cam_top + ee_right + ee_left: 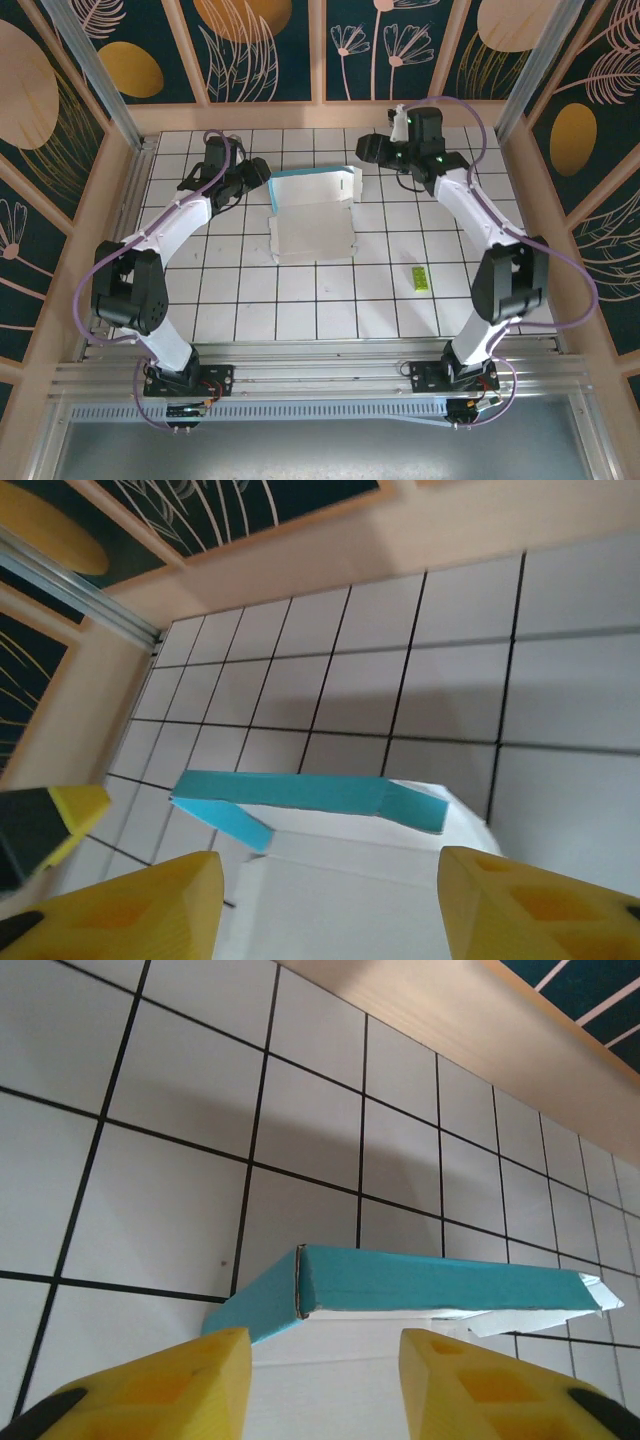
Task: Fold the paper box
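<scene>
The paper box (313,218) lies mid-table, white side up. Teal walls stand folded up along its far edge and at both far corners. My left gripper (262,180) sits by the box's far left corner. In the left wrist view the teal corner (300,1285) stands just ahead of the gap between the yellow fingers (200,1380), and my left gripper (325,1350) is open with white card below it. My right gripper (368,150) hovers near the far right corner. It is open (330,870), looking down on the teal wall (290,792).
A small yellow-green slip (421,279) lies on the tiles to the right of the box. Wooden walls (320,115) close in the tiled floor at the back and sides. A left fingertip (60,815) shows at the edge of the right wrist view.
</scene>
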`<state>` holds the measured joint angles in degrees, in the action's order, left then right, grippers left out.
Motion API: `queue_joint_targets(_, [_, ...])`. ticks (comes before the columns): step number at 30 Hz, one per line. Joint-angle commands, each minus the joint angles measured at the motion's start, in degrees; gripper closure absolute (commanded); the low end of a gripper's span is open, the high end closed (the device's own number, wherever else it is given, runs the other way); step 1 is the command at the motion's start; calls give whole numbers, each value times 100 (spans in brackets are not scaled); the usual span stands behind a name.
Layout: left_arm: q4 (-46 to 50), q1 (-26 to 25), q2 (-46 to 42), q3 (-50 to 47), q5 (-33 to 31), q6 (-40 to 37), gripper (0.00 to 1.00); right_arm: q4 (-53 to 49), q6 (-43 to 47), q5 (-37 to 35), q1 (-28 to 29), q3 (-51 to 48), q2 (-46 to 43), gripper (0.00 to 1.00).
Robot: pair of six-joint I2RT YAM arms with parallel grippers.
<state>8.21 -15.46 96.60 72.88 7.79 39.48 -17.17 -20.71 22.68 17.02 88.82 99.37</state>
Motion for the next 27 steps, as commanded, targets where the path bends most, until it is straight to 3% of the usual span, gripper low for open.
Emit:
queue_joint_targets(1, [-369,118,246,83,367,469,55,-1147,-785,185,13,775,711,40])
queue_joint_targets(10, [-698,282,936,242,1071,807,55,-2167,-608,253,156,2636,2330,41])
queue_joint_targets(27, [-1054,284,1278,306,1780,727,57,-2153,-579,168,213,2485,2397,46])
